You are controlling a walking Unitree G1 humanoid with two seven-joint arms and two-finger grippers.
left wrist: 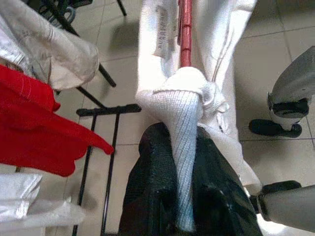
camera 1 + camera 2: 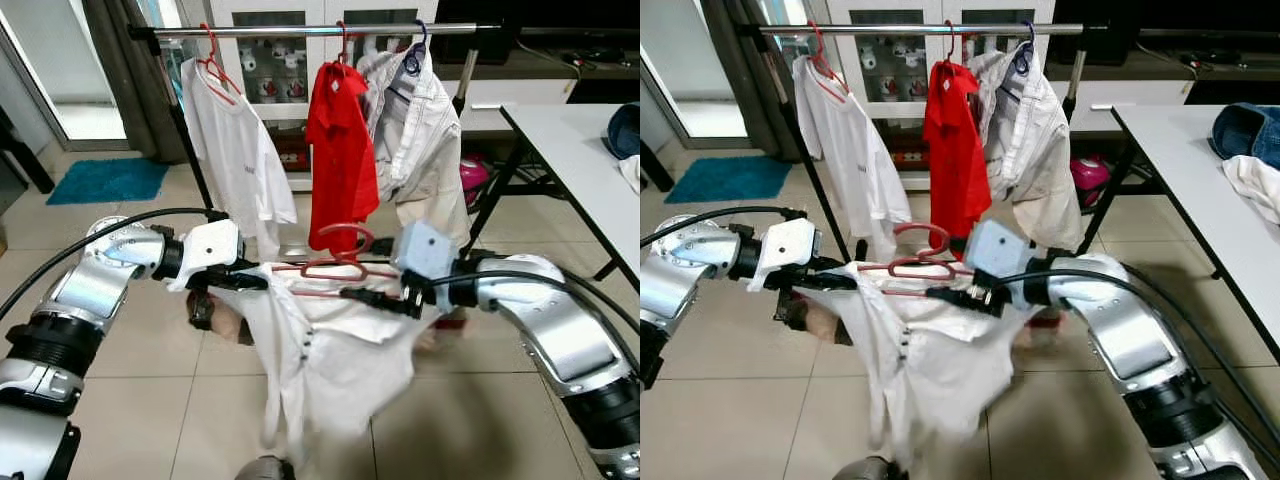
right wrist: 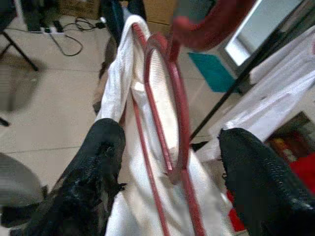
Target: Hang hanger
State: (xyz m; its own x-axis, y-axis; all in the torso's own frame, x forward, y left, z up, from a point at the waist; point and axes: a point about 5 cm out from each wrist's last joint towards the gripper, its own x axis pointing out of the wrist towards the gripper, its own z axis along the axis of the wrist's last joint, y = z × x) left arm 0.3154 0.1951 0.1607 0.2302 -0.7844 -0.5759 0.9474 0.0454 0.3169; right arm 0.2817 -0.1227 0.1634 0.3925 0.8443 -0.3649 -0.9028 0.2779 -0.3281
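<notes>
Two arms of mine are reaching inward, level, carrying a red plastic hanger [image 2: 335, 265] draped with a white cotton shirt [image 2: 330, 350] between them. My left gripper [image 2: 245, 281] is pinching the shirt's ribbed collar; my right gripper [image 2: 375, 298] is spread wide around the hanger's end. Beyond my fingers, the silver clothes rail [image 2: 300, 32] is showing a free stretch between its hung white T-shirt [image 2: 235, 150] and red shirt [image 2: 340, 160].

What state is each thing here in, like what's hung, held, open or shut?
Red hanger: off the rail, carrying the white shirt.
White shirt: draped on it.
Left gripper: shut on shirt collar.
Right gripper: open, around hanger's end.
Clothes rail: three garments hung.
</notes>
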